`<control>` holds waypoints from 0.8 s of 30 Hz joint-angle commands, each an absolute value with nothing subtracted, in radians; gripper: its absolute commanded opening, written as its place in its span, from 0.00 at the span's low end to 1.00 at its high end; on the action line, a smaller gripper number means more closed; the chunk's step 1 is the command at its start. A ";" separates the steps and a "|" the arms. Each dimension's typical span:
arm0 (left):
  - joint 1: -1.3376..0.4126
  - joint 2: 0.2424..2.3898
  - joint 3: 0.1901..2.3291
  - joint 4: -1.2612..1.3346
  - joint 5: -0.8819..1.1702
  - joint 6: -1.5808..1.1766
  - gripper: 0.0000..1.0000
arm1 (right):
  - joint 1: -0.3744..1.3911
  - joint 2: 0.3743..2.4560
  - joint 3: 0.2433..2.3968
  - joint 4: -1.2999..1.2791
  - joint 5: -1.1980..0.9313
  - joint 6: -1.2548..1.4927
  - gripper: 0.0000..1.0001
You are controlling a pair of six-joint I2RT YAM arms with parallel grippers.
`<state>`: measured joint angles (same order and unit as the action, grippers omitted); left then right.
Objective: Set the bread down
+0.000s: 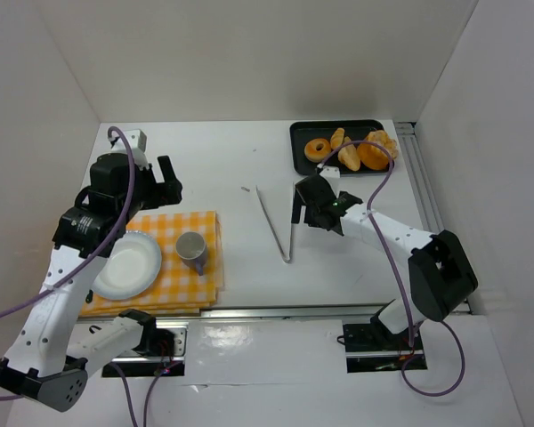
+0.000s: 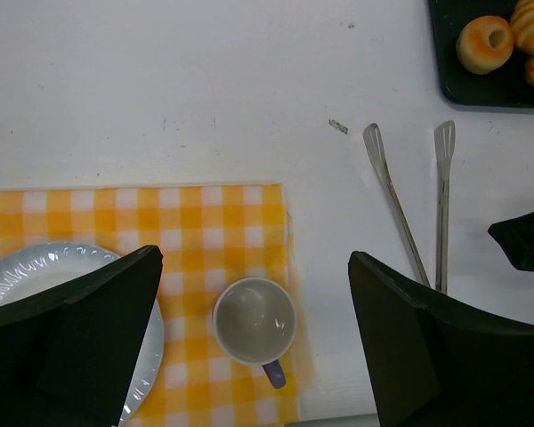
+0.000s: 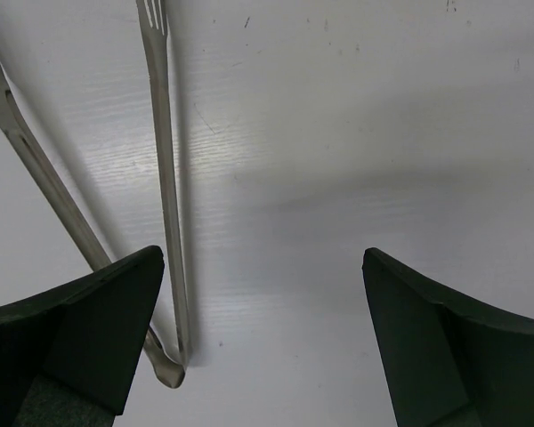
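Found the bread (image 1: pixel 356 149) heaped on the tray (image 1: pixel 320 129) at the far right of the table (image 1: pixel 231 151), untouched. Saw the right gripper (image 1: pixel 313 197) hanging just on the near side of that tray, jaws spread wide with nothing between, only bare table and the tongs beneath in its wrist view. Placed the bread beyond it and a little to its right, and so judged the right arm much the nearer. Found the left gripper (image 1: pixel 156 182) well apart on the other side, likewise wide and empty, looking down on the cloth (image 1: pixel 205 227), the cup (image 1: pixel 192 249) and the plate (image 1: pixel 129 264). Noted the tongs (image 1: pixel 280 224) lying flat just left of the right gripper, apparently not touching it. Read their long axis as near to far: hinge toward the arms, tips toward the far wall, one leg almost straight, the other splayed leftward. Took this as the crux of the coming move, either a short shift left for the tongs or a short reach forward for the bread; could not tell which. Found no bread at all in the right wrist view, and the left leg of the tongs cut off at the frame edge there. Caught only a tray corner in the left wrist view, with a ring-shaped piece (image 2: pixel 485 43) whole and others clipped. Could not count the pieces from above, partly masked by the right arm's cable (image 1: pixel 392 169)
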<state>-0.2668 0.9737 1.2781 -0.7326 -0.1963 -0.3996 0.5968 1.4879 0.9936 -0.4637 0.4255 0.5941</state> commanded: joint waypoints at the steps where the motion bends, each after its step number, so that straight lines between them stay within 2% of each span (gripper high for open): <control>1: -0.265 0.963 1.318 -0.706 -0.172 -0.407 0.99 | 0.589 1.474 0.999 -0.459 0.454 0.621 1.00; 8: -0.265 0.963 1.318 -0.706 -0.161 -0.416 0.99 | 0.589 1.454 0.990 -0.453 0.454 0.621 1.00; 15: -0.265 0.973 1.318 -0.706 -0.140 -0.416 0.99 | 0.715 1.367 0.851 -0.256 0.220 0.532 1.00; 19: -0.265 0.973 1.318 -0.706 -0.130 -0.425 0.99 | 0.807 1.476 0.883 -0.268 0.216 0.509 1.00; 24: -0.265 0.973 1.309 -0.706 -0.130 -0.425 0.99 | 0.841 1.566 0.925 -0.265 0.273 0.511 1.00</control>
<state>-0.2668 0.9733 1.2808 -0.7326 -0.1459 -0.4038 0.8352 1.5318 0.8711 -0.3027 0.2386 0.5209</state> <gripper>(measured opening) 0.993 0.999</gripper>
